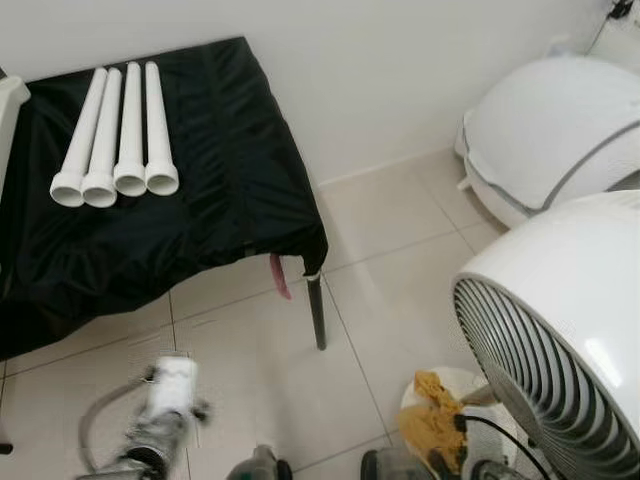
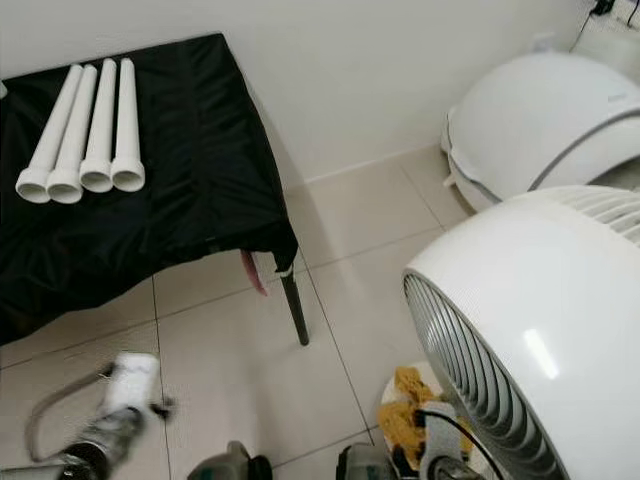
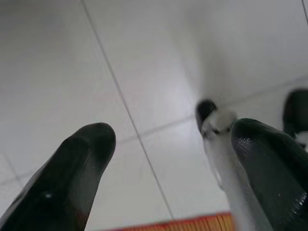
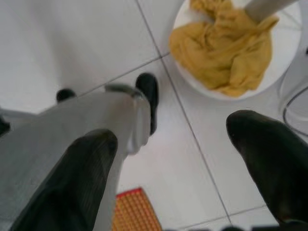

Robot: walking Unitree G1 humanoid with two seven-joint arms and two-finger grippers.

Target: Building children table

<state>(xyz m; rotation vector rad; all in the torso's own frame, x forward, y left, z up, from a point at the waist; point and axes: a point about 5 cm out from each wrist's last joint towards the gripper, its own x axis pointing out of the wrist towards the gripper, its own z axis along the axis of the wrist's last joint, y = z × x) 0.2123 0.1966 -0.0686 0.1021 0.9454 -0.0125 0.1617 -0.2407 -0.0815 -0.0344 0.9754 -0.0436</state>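
Note:
Several white plastic tube legs (image 1: 115, 135) lie side by side on a table draped in black cloth (image 1: 200, 230), their flared ends toward me. My left arm (image 1: 165, 400) hangs low and blurred in front of that table, above the tiled floor. The left gripper (image 3: 171, 134) is open over bare tiles, with nothing between its fingers. My right gripper (image 4: 173, 130) is also open and empty, pointing down at the floor beside my own leg and foot (image 4: 147, 96).
A large white fan (image 1: 560, 330) stands close on the right, with a yellow cloth (image 1: 432, 415) lying on its round base. A white domed bin (image 1: 560, 130) sits by the wall behind it. A black table leg (image 1: 317, 315) stands on open tiles. An orange mat (image 4: 137, 211) lies by my feet.

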